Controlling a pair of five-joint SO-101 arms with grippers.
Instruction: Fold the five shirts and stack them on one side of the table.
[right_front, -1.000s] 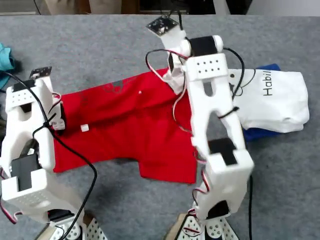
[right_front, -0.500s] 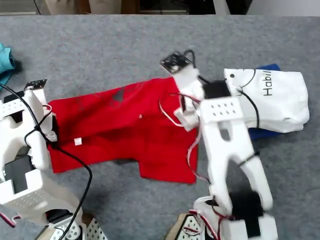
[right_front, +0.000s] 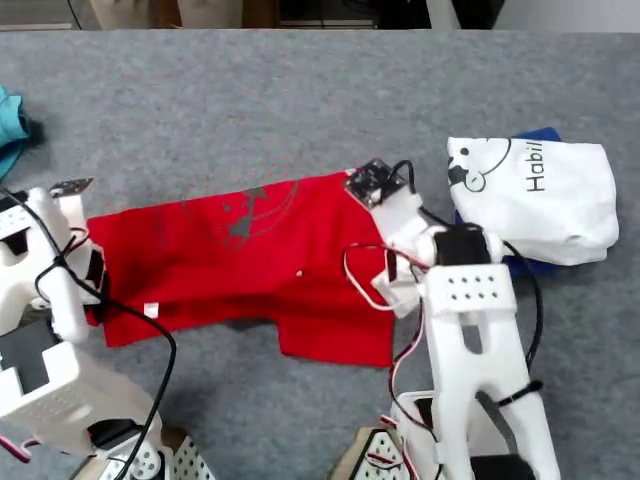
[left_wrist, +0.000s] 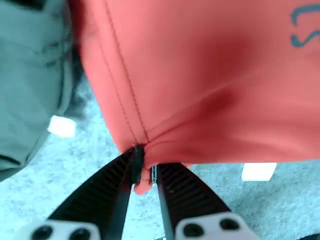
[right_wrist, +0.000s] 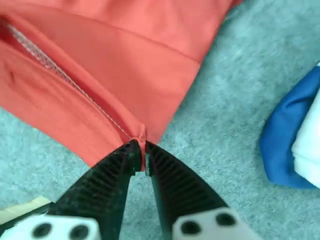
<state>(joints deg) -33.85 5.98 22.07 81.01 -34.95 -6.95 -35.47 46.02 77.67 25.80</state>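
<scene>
While left hand (left_wrist: 144, 164), right hand (right_wrist: 140, 151) pinch shirt (right_front: 230, 262) (edges).

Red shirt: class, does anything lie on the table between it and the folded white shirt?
Nothing visible does. The left gripper and right gripper each pinch the red shirt, and bare grey table separates it from the folded white shirt lying on a blue one.

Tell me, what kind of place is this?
Probably a robot lab or workshop: a grey table, a left arm and right arm with loose wires, and a red shirt both hold.
</scene>
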